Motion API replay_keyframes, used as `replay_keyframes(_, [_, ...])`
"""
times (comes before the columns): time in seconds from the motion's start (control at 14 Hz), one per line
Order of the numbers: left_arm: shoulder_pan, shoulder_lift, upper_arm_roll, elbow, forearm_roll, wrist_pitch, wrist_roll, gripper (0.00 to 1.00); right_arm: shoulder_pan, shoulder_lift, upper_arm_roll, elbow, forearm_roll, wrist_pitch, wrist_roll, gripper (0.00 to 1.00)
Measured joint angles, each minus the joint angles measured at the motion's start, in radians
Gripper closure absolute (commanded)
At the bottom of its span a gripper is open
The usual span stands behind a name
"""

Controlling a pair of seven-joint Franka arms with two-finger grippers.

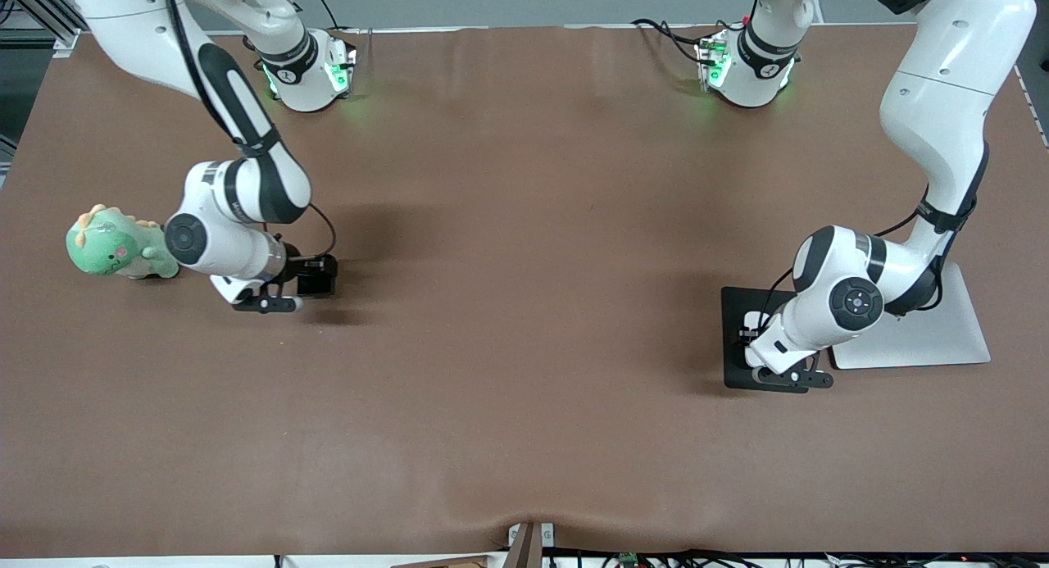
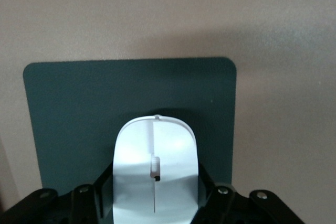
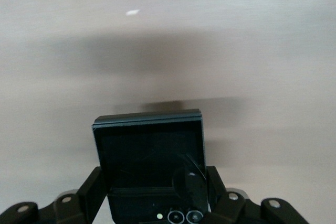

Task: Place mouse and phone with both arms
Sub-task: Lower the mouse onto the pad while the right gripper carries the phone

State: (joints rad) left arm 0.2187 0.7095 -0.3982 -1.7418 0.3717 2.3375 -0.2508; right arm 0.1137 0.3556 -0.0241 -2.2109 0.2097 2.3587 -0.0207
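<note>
Mouse (image 2: pixel 155 174): white, glossy, thin grey line down the top, clamped between the fingers (image 2: pixel 210 184) of the left gripper (image 2: pixel 155 203), one finger on each flank. Held low over the dark rectangular pad (image 2: pixel 79 108), which shows under and around it in the left wrist view; touching the pad or just above it, cannot tell. In the front view, only a sliver of white (image 1: pixel 755 320) visible under the left gripper (image 1: pixel 750 338), over the pad (image 1: pixel 737 306) toward the left arm's end of the counter (image 1: pixel 524 347). Just beside the pad, farther toward that end, a flat white sheet (image 1: pixel 951 338) lying on the counter, partly covered by the left arm.

Phone (image 3: pixel 149 163): black, near-square, rounded corners, small lenses at the edge closest to the wrist camera, pinched by the fingers (image 3: pixel 94 190) of the right gripper (image 3: pixel 152 203) on two opposite sides. Held flat, just above bare brown counter with its shadow beneath. In the front view, seen as a black block (image 1: pixel 316 279) at the right gripper (image 1: pixel 307 285), toward the right arm's end of the counter.

Beside the right arm's wrist, still nearer that end of the counter, a green plush toy (image 1: pixel 115 244) with orange spikes, resting on the surface, well apart from the phone.
</note>
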Motion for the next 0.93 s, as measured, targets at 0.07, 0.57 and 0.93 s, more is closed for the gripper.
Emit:
replay_keyframes(0.07, [0.000, 0.009, 0.000, 0.010, 0.000, 0.000, 0.000, 0.19, -0.033, 0.000, -0.001, -0.002, -0.012, 0.001, -0.029, 1.00])
replay_keyframes(0.57, [0.000, 0.029, 0.000, 0.036, 0.000, 0.001, 0.000, 0.00, -0.190, 0.005, -0.003, -0.014, -0.080, 0.004, -0.103, 1.00])
replay_keyframes(0.93, [0.003, -0.073, -0.003, 0.053, 0.001, -0.125, 0.001, 0.00, -0.247, 0.042, -0.005, -0.025, -0.082, 0.019, -0.103, 0.83])
